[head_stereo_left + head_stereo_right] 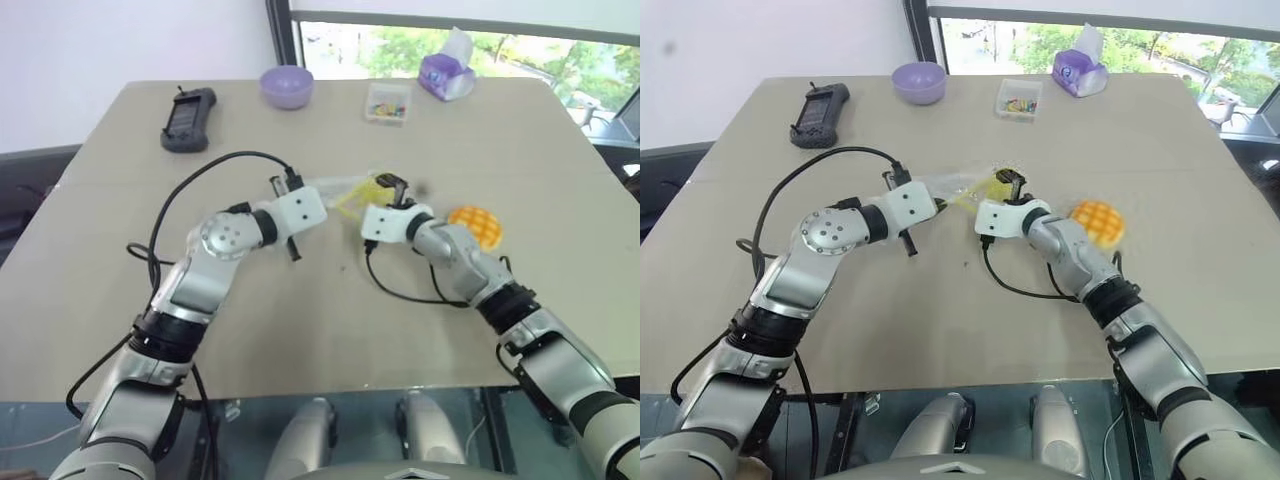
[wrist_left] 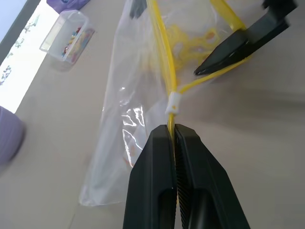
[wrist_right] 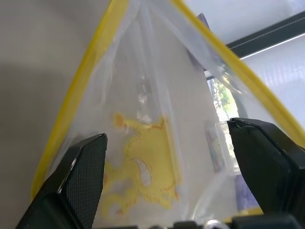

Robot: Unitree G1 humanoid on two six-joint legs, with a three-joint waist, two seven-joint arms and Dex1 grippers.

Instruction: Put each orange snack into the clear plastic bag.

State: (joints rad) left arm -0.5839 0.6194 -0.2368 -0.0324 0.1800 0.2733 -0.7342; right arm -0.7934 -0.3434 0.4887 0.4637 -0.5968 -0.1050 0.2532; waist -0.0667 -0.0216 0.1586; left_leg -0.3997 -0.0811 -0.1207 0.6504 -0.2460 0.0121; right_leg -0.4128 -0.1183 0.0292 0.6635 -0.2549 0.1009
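From the head views, the bag (image 1: 345, 192) is lying mid-table between the two arms, and the snack (image 1: 477, 225) is sitting on the table just beside the right forearm, outside the bag. The left gripper (image 1: 287, 184) is reaching in from the left and the right gripper (image 1: 393, 186) from the right, both at the bag's mouth. The step in hand looks like opening the bag, with the snack not yet loaded.

In the left wrist view, the left gripper's fingers (image 2: 157, 191) are pressing together on the bag's yellow seal strip near its slider, pinching that edge. The bag's long axis is running away from this gripper, and the strip is splitting into two lips further on.

In the right wrist view, the right gripper's fingers (image 3: 78, 176) are standing wide apart, straddling the opened mouth, gripping nothing. The mouth is facing this gripper, with the yellow print inside.

Next, the right gripper probably needs to back off, pick up the snack and slide it through the mouth while the left is holding the edge.
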